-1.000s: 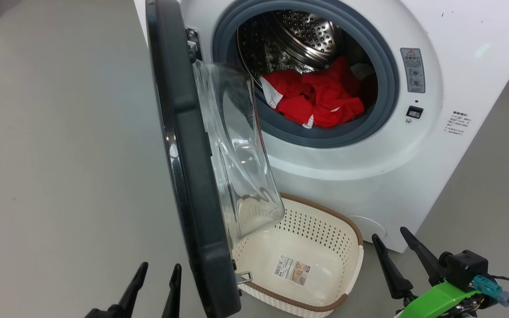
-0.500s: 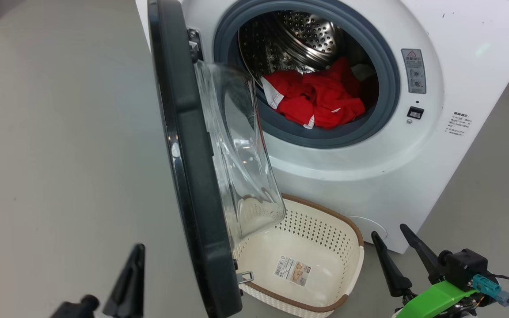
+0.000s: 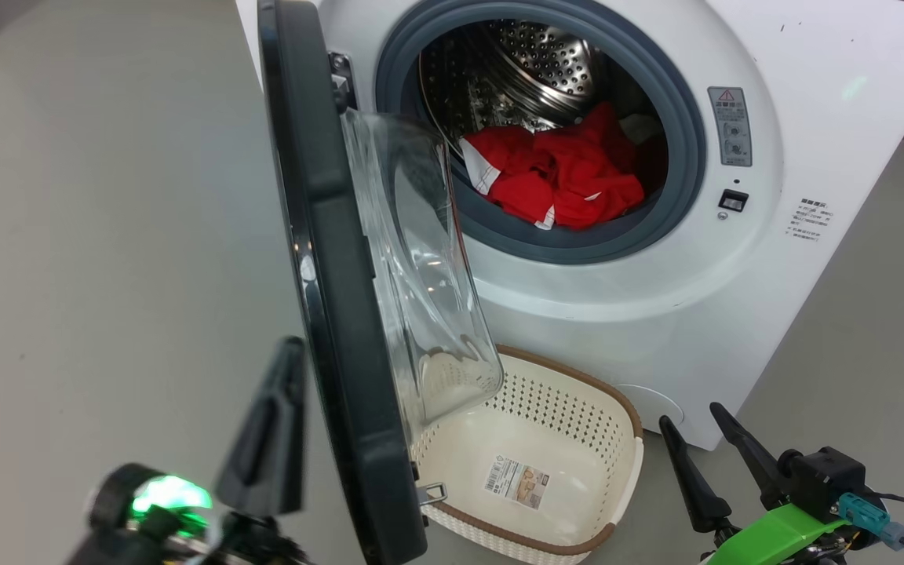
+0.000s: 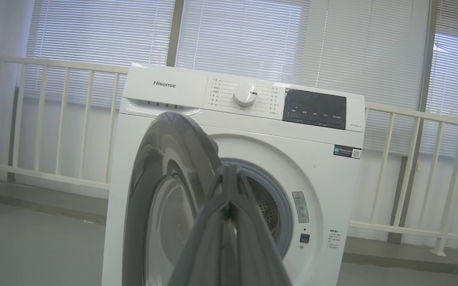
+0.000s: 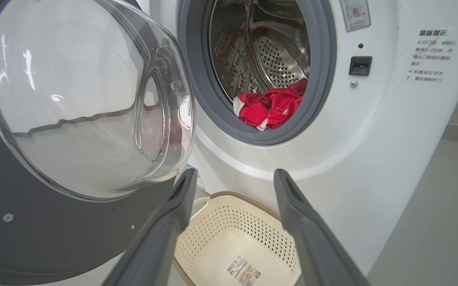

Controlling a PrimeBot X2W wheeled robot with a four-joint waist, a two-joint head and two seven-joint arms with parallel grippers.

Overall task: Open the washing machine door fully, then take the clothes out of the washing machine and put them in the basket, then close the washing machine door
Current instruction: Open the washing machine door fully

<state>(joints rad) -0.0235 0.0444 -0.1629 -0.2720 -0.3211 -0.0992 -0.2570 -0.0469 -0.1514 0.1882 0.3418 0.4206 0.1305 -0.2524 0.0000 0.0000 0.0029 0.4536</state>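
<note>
The washing machine [image 3: 656, 314] stands white and front-loading, its steel drum holding the red clothes [image 3: 562, 176], also red clothes [image 5: 268, 109]. The washing machine door [image 3: 326, 275] stands out edge-on toward me, about half open, glass bowl [image 5: 74, 99] facing the drum. Under the bowl the cream basket [image 3: 577, 380] sits on the floor with nothing in it. My left gripper [image 3: 291, 349] is shut, pointing forward and somewhat up, close beside the door's outer face low down; contact cannot be judged. Its fingers [image 4: 229, 178] meet at the tips. My right gripper [image 3: 690, 416] is open near the basket, holding nothing.
Grey floor [image 3: 107, 235] spreads wide to the door's left. A white railing [image 4: 54, 119] and window blinds stand behind the machine. The control panel with its dial [image 4: 245, 95] runs along the machine's top. The door latch slot [image 5: 360, 65] sits right of the gasket.
My left gripper has closed, tilted up, risen and moved right toward the door's outer face; a green light now shows on its wrist. Door, clothes, basket and right gripper have stayed put.
</note>
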